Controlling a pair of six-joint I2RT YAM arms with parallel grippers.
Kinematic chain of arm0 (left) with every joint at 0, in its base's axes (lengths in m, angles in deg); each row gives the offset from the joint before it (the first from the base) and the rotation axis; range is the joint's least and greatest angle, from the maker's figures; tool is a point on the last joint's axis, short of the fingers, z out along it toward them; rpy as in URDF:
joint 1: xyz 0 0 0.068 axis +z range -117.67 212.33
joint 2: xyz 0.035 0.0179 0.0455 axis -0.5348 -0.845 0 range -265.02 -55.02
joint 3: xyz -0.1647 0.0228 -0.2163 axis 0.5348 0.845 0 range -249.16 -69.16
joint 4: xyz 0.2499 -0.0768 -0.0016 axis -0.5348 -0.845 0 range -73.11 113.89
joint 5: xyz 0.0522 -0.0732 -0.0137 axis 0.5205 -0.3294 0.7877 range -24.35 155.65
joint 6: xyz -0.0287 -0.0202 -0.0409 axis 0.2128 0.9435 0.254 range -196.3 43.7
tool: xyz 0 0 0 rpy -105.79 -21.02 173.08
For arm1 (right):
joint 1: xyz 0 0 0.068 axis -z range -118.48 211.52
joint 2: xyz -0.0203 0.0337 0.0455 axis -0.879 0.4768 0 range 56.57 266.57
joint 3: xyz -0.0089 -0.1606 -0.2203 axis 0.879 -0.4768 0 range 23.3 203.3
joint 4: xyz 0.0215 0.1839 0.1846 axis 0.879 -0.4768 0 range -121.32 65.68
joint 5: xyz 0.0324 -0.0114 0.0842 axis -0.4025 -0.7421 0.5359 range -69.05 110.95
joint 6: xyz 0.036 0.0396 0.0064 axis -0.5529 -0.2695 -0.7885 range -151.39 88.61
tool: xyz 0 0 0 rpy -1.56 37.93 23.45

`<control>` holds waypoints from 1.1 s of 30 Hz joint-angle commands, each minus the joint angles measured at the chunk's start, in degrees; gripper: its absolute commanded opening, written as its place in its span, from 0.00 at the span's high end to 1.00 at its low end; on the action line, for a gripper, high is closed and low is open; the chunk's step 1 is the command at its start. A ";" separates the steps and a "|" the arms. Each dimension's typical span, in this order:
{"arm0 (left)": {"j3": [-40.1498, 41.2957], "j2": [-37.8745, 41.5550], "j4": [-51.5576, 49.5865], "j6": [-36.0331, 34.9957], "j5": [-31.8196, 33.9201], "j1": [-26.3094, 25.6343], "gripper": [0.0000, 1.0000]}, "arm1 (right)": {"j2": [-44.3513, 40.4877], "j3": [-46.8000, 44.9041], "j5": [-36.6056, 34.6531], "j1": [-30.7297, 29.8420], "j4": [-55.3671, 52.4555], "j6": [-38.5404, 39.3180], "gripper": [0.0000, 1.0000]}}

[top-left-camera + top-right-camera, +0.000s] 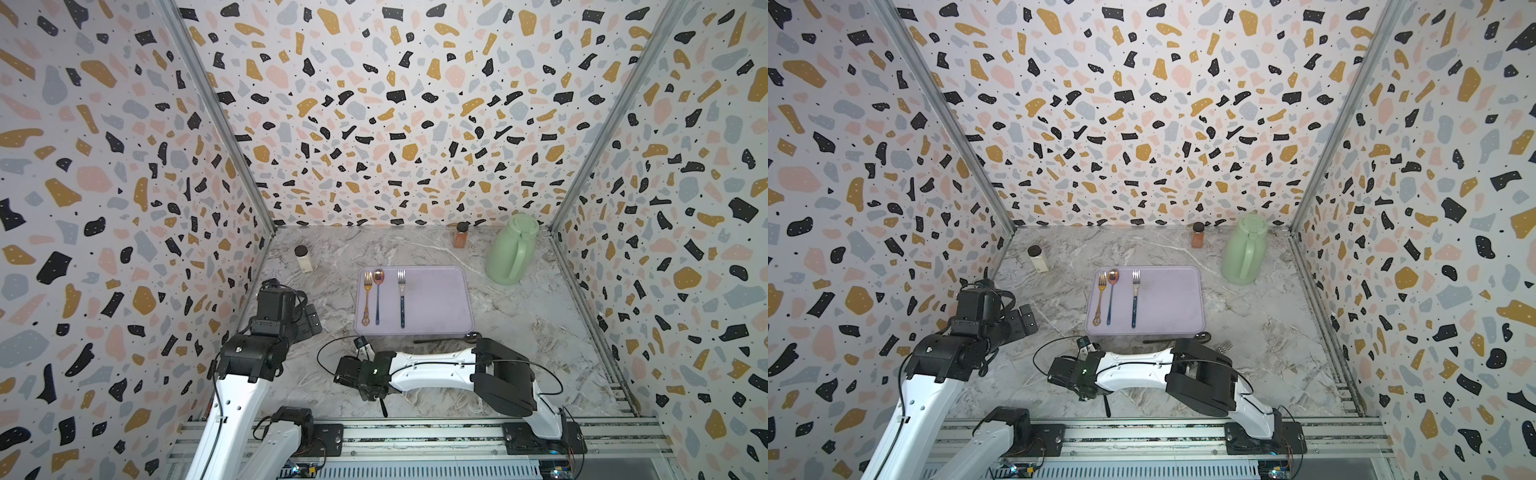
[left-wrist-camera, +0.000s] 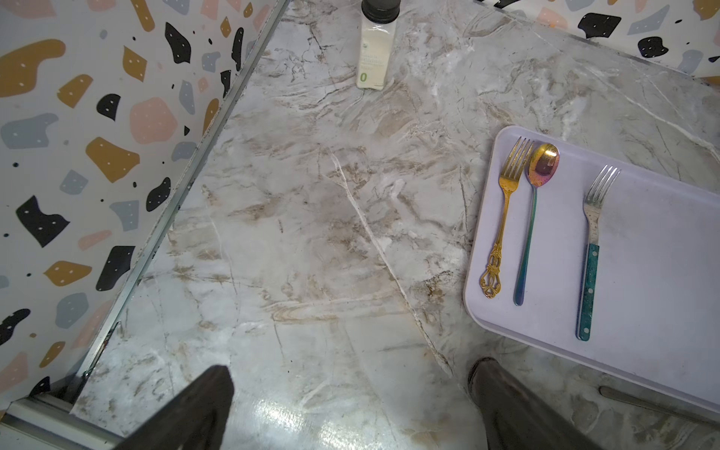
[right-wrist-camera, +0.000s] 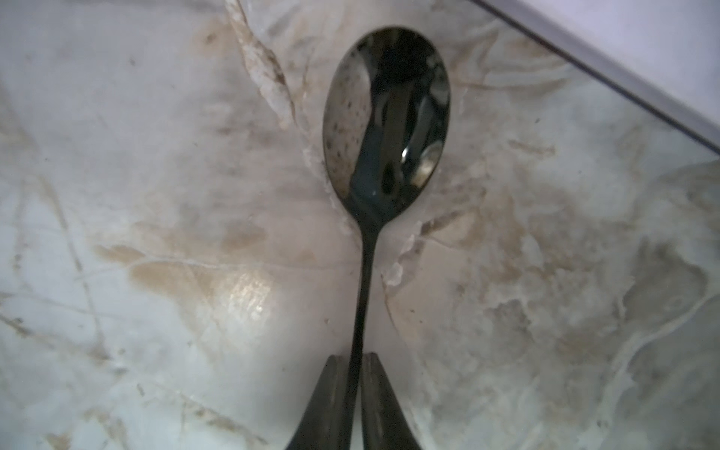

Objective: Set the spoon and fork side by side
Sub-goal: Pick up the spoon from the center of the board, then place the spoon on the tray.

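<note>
The right pincer (image 3: pixel 352 356) was clamped on the handle of the black spoon (image 3: pixel 385 117), its tips pressed together on the thin stem behind the bowl. Whether the spoon lay on the table (image 1: pixel 519 332) or hung just above it could not be told. In a top view the wrist hid the bowl. A thin dark rod (image 1: pixel 382 408) poked out toward 6 o'clock, probably the handle's end. That put the spoon at about 7 o'clock from the tray (image 1: pixel 436 299).

The left pincer (image 2: pixel 350 370) stood wide apart and empty over bare table, at 9 o'clock from the tray.

On the tray a gold fork (image 1: pixel 367 297) and a rainbow spoon (image 1: pixel 378 276) lay side by side along the 9 o'clock edge. A green-handled fork (image 1: pixel 402 299) lay alone just toward 3 o'clock of them. The step in hand looked like the pickup of a partner for that lone fork. The next move called for a level lift over the rim, then a set-down parallel to the fork, bowl toward 12 o'clock, without knocking it. The slim polished handle could swivel in the grip.

The table was glossy and marble-patterned, so cutlery would slide easily. A second dark spoon (image 1: pixel 449 339) and a plain fork (image 1: pixel 1225 345) lay off the tray's 5 o'clock corner. Speckled walls (image 1: pixel 395 124) closed three sides. A green jug (image 1: pixel 511 253) stood at 1 o'clock, an orange bottle (image 1: pixel 460 235) near 12, and a pale bottle (image 1: pixel 304 259) at 10.
</note>
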State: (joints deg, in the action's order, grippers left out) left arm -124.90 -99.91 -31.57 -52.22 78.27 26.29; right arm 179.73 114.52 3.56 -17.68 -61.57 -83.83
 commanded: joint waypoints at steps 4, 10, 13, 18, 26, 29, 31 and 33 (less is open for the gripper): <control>0.70 1.25 0.70 -0.72 -1.72 0.42 0.00 | -3.05 -2.65 -0.52 1.26 -3.00 0.06 0.91; 1.19 2.60 1.09 -0.60 -2.35 0.42 0.00 | -7.34 -5.33 -1.45 3.00 -3.02 -0.11 0.94; 1.25 2.65 1.22 -0.58 -2.90 0.42 0.00 | -10.78 -7.54 -2.59 4.61 -3.08 -0.05 0.95; 1.43 2.74 1.43 -0.74 -3.51 0.42 0.00 | -15.92 -9.92 -4.13 8.89 -4.78 0.99 0.95; 1.87 3.37 1.86 -0.92 -4.59 0.42 0.00 | -20.57 -9.67 -5.22 18.45 -5.72 4.20 0.95; 2.04 3.54 2.00 -0.79 -5.33 0.42 0.00 | -19.70 -6.84 -4.90 22.54 -5.72 5.63 0.95; 2.13 3.74 2.10 -0.83 -5.41 0.42 0.00 | -18.18 -4.56 -4.62 24.56 -5.95 6.54 0.95; 2.09 3.75 2.11 -0.81 -5.48 0.42 0.00 | -16.13 -2.00 -4.14 26.43 -6.56 7.09 0.95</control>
State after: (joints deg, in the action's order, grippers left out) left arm -123.48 -96.74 -31.24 -52.53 73.49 26.29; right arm 162.57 108.11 0.06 7.22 -66.40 -78.72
